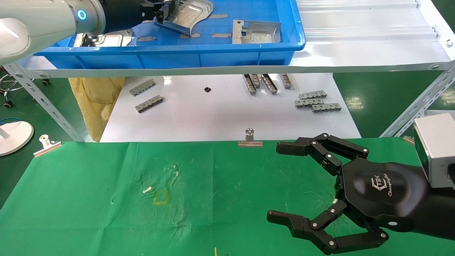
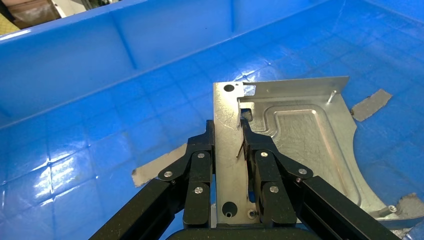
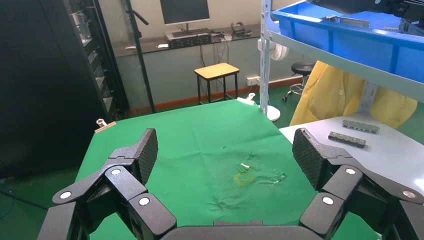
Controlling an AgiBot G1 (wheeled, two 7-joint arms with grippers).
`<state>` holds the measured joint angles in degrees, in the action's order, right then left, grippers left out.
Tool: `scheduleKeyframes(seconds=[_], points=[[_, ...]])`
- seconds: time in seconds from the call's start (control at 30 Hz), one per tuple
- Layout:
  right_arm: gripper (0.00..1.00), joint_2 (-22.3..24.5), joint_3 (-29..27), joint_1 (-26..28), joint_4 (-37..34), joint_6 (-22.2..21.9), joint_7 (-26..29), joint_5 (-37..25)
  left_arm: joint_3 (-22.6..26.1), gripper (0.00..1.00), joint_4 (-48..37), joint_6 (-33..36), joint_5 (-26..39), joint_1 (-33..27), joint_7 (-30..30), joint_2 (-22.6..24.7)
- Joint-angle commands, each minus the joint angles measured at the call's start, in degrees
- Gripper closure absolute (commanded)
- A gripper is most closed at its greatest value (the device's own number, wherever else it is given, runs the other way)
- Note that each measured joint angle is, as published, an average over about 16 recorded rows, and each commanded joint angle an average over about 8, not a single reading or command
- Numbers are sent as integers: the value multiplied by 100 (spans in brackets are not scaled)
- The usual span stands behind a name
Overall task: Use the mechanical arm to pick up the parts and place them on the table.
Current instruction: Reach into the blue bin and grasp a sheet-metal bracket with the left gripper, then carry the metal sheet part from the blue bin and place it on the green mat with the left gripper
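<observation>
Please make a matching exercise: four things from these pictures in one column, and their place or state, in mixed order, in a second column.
1. left claw
2. right claw
3. silver clip
4. grey ridged bars

A. on the white board
B. open above the green cloth
C. shut on a metal plate in the blue tray
D. at the cloth's far edge

Pairs: 1-C, 2-B, 3-D, 4-A

Bright overhead light, glare on white board (image 1: 227, 117), sharp focus, edges perhaps distorted

Part of the gripped plate (image 2: 295, 135) under the black fingers (image 2: 265, 175) — third plate (image 1: 106, 38) mostly behind the left arm
</observation>
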<state>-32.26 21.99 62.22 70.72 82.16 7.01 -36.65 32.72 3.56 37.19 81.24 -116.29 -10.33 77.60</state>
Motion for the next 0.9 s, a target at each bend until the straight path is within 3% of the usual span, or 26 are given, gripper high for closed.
scheduleKeyframes(seconds=[0.03,0.3,0.47,0.63,0.9], points=[[0,0,0,0,0,0,0,0,61,100,-6,-2,67,4,-72,0],[0,0,0,0,0,0,0,0,-8,100,196,58,-116,-117,-180,-55],[0,0,0,0,0,0,0,0,-134,100,349,552,-342,-215,29,-222],[0,0,0,0,0,0,0,0,-281,100,600,1721,-620,-191,510,-585],[0,0,0,0,0,0,0,0,-530,100,1069,4337,-1185,76,1614,-1366]])
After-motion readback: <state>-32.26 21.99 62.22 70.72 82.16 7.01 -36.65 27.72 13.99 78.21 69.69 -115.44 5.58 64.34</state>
